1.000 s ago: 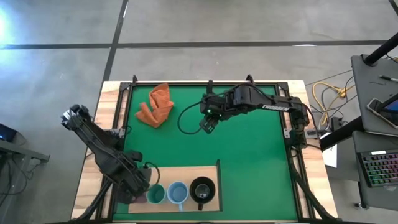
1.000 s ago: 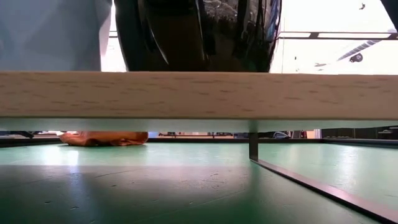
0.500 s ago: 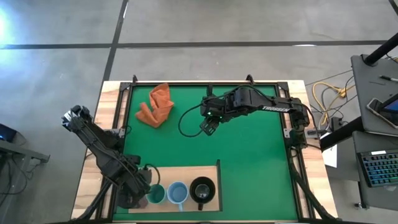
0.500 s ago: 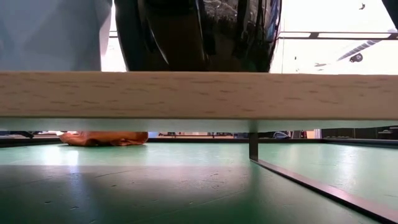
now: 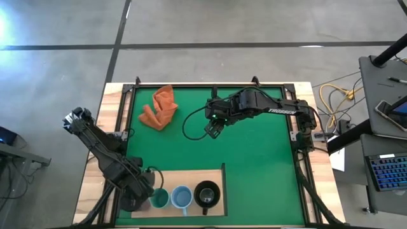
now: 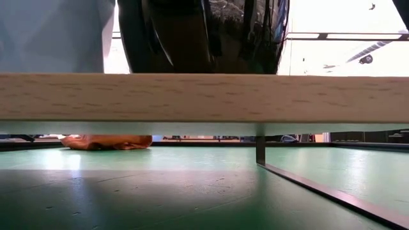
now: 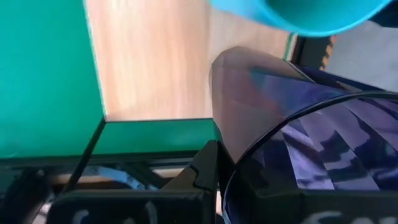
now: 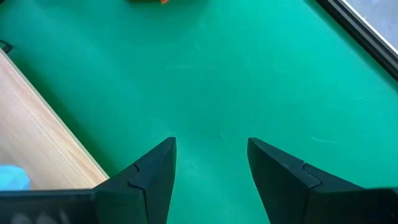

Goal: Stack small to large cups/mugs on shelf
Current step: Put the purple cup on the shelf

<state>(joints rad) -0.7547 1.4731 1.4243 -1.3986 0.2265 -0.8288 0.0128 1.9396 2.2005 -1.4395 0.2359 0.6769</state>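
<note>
Left gripper (image 5: 138,202): closed tight on the dark purple cup (image 7: 298,149), at the shelf's (image 5: 216,173) left end, just beside the teal-green cup (image 5: 159,199).
Row on shelf: teal-green cup, then light blue mug (image 5: 182,198), then black mug (image 5: 206,194) rightward.
Right gripper (image 8: 210,163): fingers half open, empty, over the green mat (image 5: 254,165) well beyond the shelf.
Risk: the purple cup clips the teal-green rim and tips it; the grip may drag the cup on release.
</note>
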